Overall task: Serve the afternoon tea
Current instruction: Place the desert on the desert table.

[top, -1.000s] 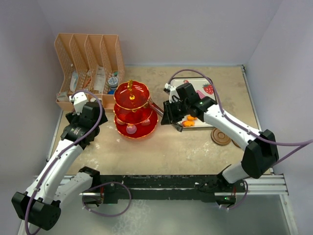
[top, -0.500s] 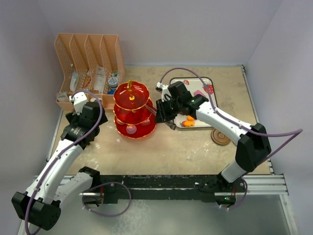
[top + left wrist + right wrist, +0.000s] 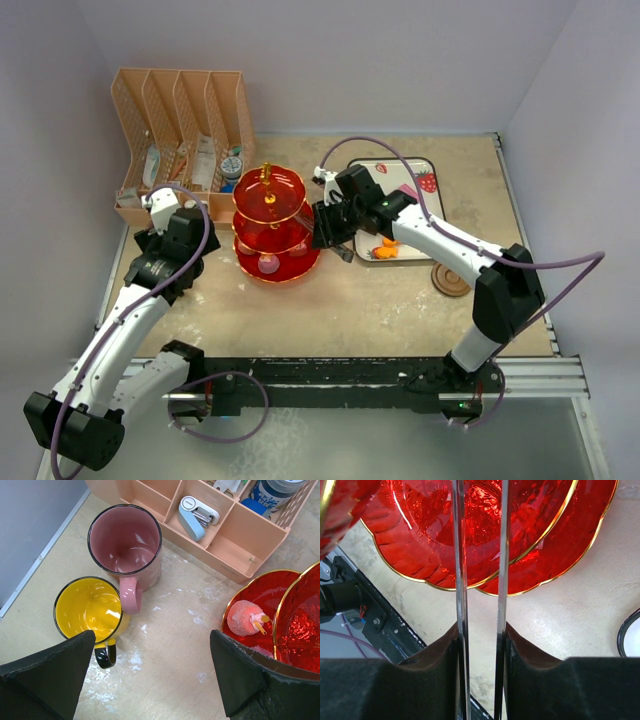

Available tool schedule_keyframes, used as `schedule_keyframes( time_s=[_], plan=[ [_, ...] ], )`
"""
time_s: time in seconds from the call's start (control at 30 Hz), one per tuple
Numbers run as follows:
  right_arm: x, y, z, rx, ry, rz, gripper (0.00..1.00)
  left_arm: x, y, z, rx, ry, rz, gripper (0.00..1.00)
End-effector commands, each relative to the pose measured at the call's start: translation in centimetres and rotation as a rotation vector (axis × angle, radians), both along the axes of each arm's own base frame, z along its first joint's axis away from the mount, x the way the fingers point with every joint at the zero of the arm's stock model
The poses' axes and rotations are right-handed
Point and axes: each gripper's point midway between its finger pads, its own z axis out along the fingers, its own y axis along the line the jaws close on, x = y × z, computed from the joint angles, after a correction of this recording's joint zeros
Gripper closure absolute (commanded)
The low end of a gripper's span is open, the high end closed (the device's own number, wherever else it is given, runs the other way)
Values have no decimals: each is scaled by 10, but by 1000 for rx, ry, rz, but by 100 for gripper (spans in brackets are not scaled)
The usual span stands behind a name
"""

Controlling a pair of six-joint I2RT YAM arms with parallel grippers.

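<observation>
The red three-tier stand point(image 3: 270, 228) with gold rims stands left of centre. A pink sweet point(image 3: 245, 619) lies on its bottom tier point(image 3: 260, 595). The pink mug point(image 3: 125, 540) and the yellow mug point(image 3: 90, 607) stand upright and empty beside it, hidden under the arm in the top view. My left gripper point(image 3: 150, 680) is open above bare table between the yellow mug and the stand. My right gripper point(image 3: 480, 645) is shut on metal tongs point(image 3: 460, 555), whose arms reach over the stand's tiers point(image 3: 485, 530); their tips are out of view.
A peach desk organiser point(image 3: 180, 130) with small items stands behind the mugs and also shows in the left wrist view point(image 3: 210, 525). The white strawberry-print tray point(image 3: 405, 178) at the right holds orange sweets point(image 3: 386, 248). A wooden coaster point(image 3: 450, 280) lies near it.
My right arm has swung left from the tray with the tongs, up to the stand's right side. The left arm has not moved.
</observation>
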Motion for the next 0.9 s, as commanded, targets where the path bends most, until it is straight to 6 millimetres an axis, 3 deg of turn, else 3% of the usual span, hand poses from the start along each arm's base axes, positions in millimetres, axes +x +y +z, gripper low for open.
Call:
schedule_keyframes(
  time_s=[0.0, 0.37, 0.87],
  plan=[
    [10, 13, 29, 70, -72, 9, 62, 5, 1, 14, 5, -48, 4, 6],
    [3, 15, 36, 98, -67, 28, 58, 5, 0, 12, 5, -41, 3, 6],
    [-2, -27, 43, 21, -122, -137, 58, 4, 0, 11, 3, -38, 5, 6]
  ],
)
